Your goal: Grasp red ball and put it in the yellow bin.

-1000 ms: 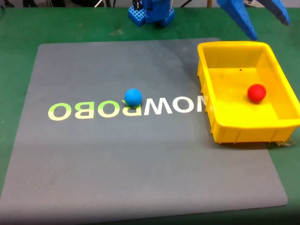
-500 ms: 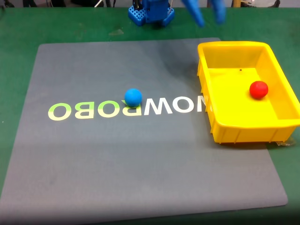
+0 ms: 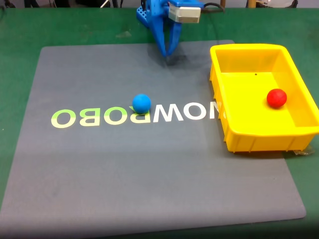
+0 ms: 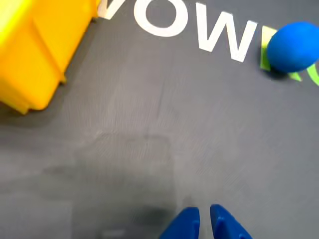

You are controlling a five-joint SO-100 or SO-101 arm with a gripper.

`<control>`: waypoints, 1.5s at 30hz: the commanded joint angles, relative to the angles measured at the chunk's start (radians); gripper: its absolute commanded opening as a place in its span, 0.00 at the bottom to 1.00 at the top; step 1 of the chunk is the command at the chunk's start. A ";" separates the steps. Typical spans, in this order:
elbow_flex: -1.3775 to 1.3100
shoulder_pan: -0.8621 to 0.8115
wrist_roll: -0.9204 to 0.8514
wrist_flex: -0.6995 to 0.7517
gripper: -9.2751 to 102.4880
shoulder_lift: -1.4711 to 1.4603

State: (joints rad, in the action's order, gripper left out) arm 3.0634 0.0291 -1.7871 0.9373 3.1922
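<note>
The red ball point(image 3: 276, 97) lies inside the yellow bin point(image 3: 249, 134), on its floor towards the right wall in the fixed view. The bin's corner point(image 4: 30, 59) also fills the upper left of the wrist view. My blue gripper point(image 3: 166, 52) hangs at the far edge of the grey mat, well left of the bin, pointing down. In the wrist view its two fingertips point(image 4: 204, 219) sit almost together at the bottom edge, shut, with nothing between them.
A blue ball point(image 3: 141, 103) rests on the grey mat point(image 3: 149, 164) over the printed letters, seen too in the wrist view point(image 4: 294, 46). The arm's blue base point(image 3: 149, 12) stands at the back. Green table surrounds the mat.
The arm has swung left from above the bin to the far middle of the mat and dropped lower. The fingers have closed. The red ball has rolled slightly right inside the bin.
</note>
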 commanded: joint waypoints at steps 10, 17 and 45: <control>0.037 -0.035 0.021 0.350 0.08 0.133; 0.037 -0.038 0.044 0.433 0.08 0.133; 0.037 -0.048 0.060 0.436 0.08 0.123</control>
State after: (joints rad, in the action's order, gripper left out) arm 3.0695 0.0015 -1.7273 1.3514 3.3149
